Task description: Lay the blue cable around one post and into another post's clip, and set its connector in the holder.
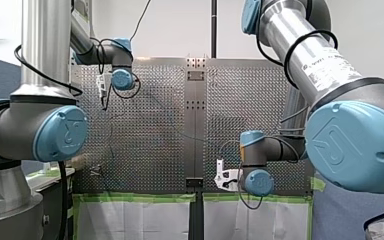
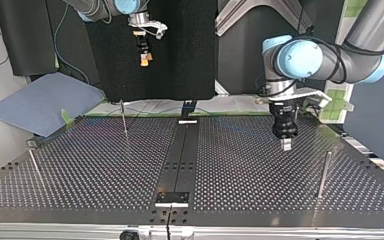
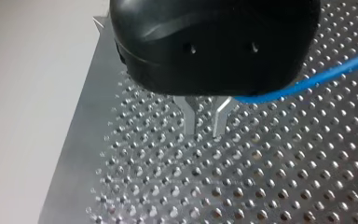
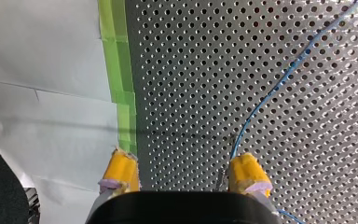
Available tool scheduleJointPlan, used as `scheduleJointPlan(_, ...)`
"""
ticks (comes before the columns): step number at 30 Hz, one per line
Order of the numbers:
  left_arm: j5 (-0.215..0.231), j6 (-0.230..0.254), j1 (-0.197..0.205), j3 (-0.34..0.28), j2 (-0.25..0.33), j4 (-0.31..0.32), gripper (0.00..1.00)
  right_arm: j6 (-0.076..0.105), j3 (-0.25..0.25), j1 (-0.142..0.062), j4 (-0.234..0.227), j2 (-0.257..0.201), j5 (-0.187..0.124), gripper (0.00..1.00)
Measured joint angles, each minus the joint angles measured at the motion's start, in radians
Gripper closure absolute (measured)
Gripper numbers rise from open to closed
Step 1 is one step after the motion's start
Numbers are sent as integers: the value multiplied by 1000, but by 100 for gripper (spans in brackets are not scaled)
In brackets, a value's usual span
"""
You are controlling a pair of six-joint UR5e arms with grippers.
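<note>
Two grippers out over the perforated tabletop (image 2: pixel 80 170), neither at any of the thin upright posts (image 2: pixel 124 117). Looks like the opening step: getting hold of the blue cable (image 4: pixel 278 88), no routing done yet. Down low, close to the surface, the left gripper (image 2: pixel 285 145), with the cable running right up to it in the left wrist view; cannot tell whether clamped on it or not. High above, the right gripper (image 4: pixel 182 172), yellow pads (image 4: pixel 247 175) spread wide on nothing, the cable lying flat on the holes beneath. Next, probably: secure the cable, then carry it to one post and around, leaving slack for the clip. No clip, connector or holder made out. Around the tabletop: green tape (image 4: pixel 121 98) along its edge, pale sheeting (image 4: pixel 42 70) beyond, a blue mat (image 2: pixel 45 102) at the top view's left, a dark screen (image 2: pixel 180 60) behind.
</note>
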Motion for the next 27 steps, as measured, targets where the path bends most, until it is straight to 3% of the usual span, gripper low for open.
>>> scheduleJointPlan(7, 0, -3, 22, 8, 8, -50, 80, 0, -1, 0, 0, 0, -1, 2)
scheduleJointPlan(13, 5, -5, 32, 8, 39, -52, 80, 0, -2, 0, 0, 0, -2, 2)
scheduleJointPlan(27, 87, -1, 18, 9, 65, -43, 80, 0, -3, 0, 6, 0, 0, 2)
